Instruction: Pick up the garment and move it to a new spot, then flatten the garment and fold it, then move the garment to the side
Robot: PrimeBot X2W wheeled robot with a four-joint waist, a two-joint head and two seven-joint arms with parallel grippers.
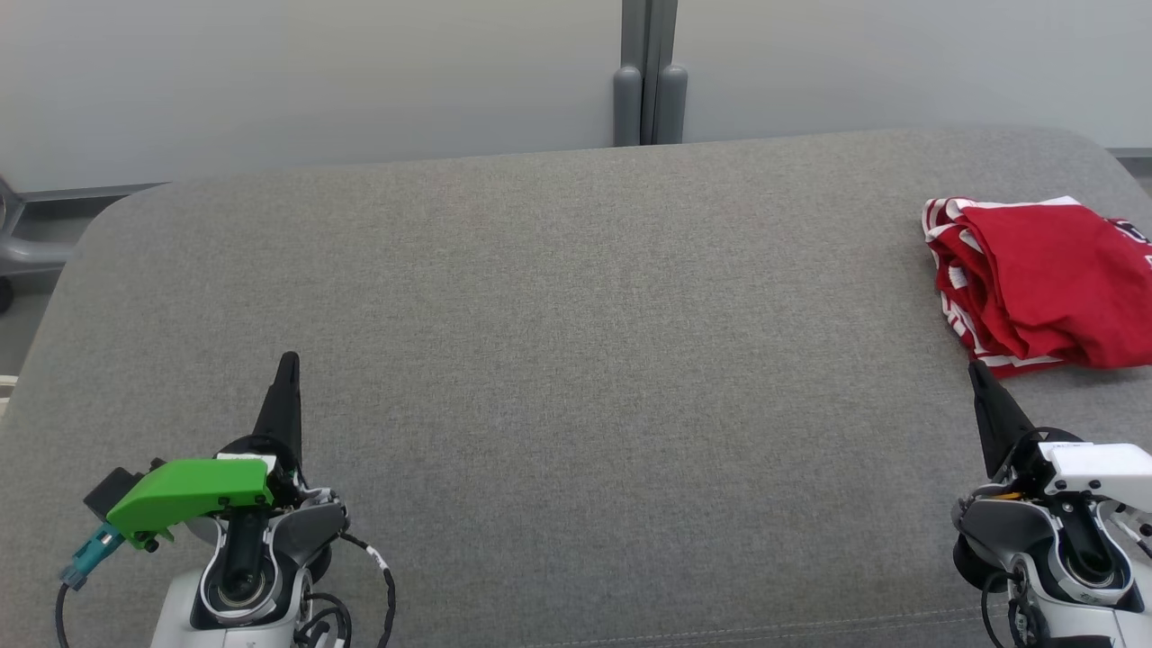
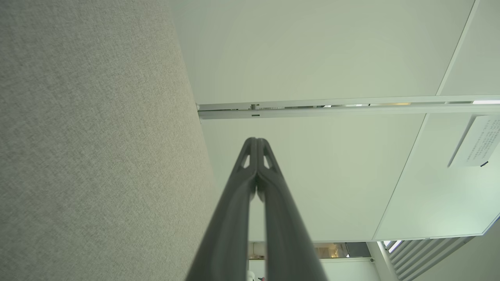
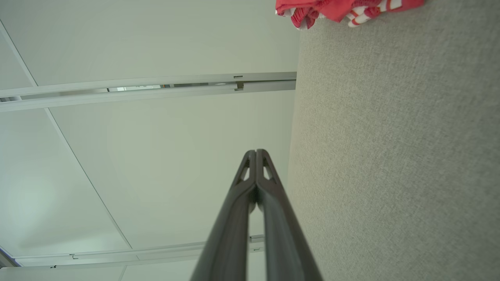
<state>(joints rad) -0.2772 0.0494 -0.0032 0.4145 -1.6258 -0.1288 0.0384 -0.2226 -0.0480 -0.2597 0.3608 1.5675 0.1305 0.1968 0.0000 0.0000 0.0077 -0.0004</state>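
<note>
A red garment (image 1: 1044, 283) with white stripes lies folded at the right edge of the grey fabric surface (image 1: 576, 360). In the right wrist view the garment (image 3: 336, 9) peeks in at the top. My right gripper (image 1: 976, 371) is shut with nothing in it, its tip just in front of the garment's near edge. At the lower left my left gripper (image 1: 288, 362) is also shut and empty, far from the garment. Each wrist view shows its own fingertips pressed together: left gripper (image 2: 256, 139), right gripper (image 3: 256, 152).
The grey surface has rounded far corners and a pale wall behind it with a grey post (image 1: 650, 72) at the middle. A grey frame piece (image 1: 22, 243) stands off the left corner. The garment sits close to the surface's right edge.
</note>
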